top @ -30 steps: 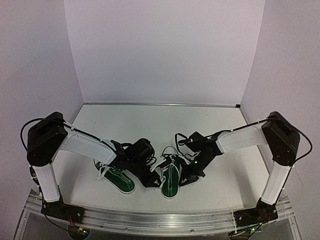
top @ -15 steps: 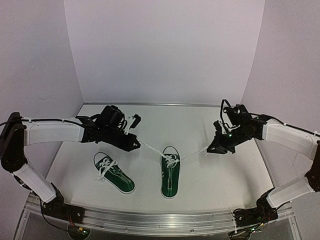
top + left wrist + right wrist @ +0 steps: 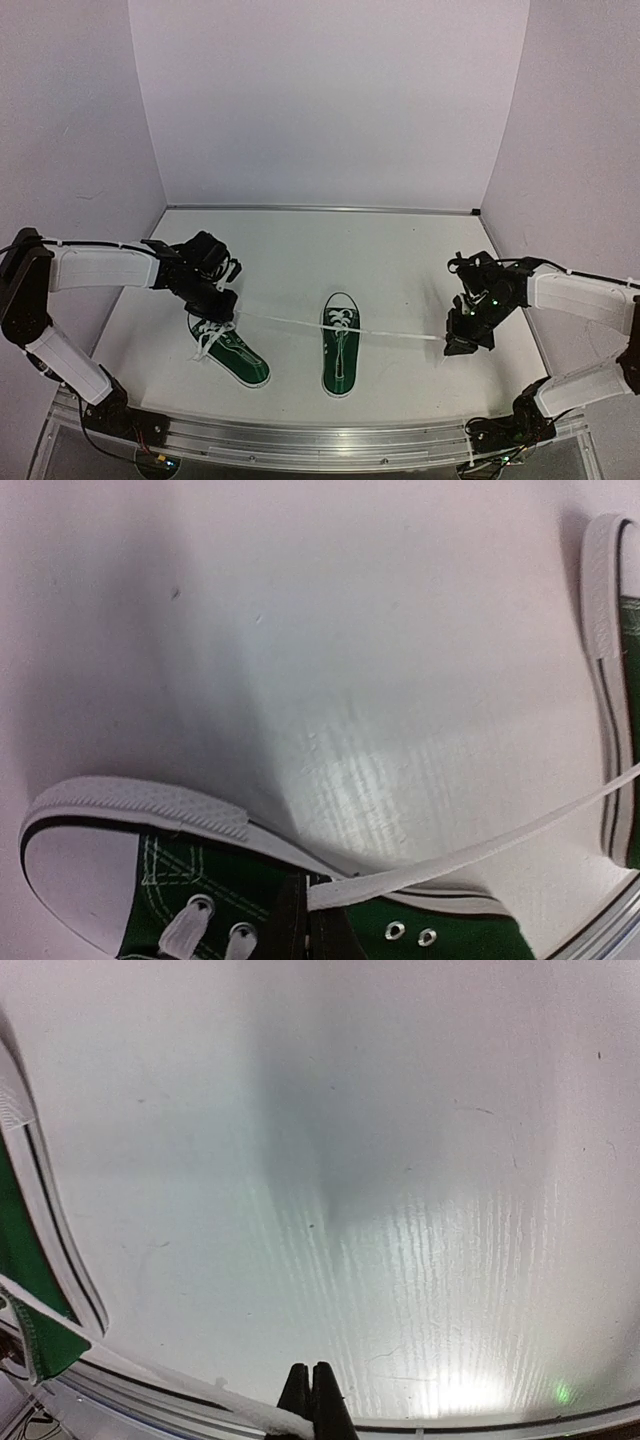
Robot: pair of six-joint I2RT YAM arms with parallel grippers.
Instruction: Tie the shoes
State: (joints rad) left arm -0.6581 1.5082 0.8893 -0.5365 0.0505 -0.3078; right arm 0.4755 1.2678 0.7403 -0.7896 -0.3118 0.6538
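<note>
Two dark green shoes with white soles lie side by side, the left shoe point(image 3: 232, 352) and the right shoe point(image 3: 339, 356). A white lace point(image 3: 390, 333) runs taut and low through the right shoe's eyelets, out to both sides. My left gripper point(image 3: 224, 306) hovers over the toe end of the left shoe point(image 3: 200, 890), shut on one lace end point(image 3: 470, 852). My right gripper point(image 3: 453, 346) is far right, low over the table, shut on the other lace end point(image 3: 255, 1416). In the wrist views both the left gripper point(image 3: 308, 910) and the right gripper point(image 3: 311, 1370) show their fingers pressed together.
The left shoe's own laces point(image 3: 210, 335) lie loose on it. A metal rail point(image 3: 320, 440) runs along the near table edge. White walls close in the back and both sides. Part of the right shoe point(image 3: 615, 630) also shows in the left wrist view.
Both grippers have swung outward and down from the shoe, drawing the lace into a long, low, nearly straight line. The left gripper moved nearer, above the left shoe.
</note>
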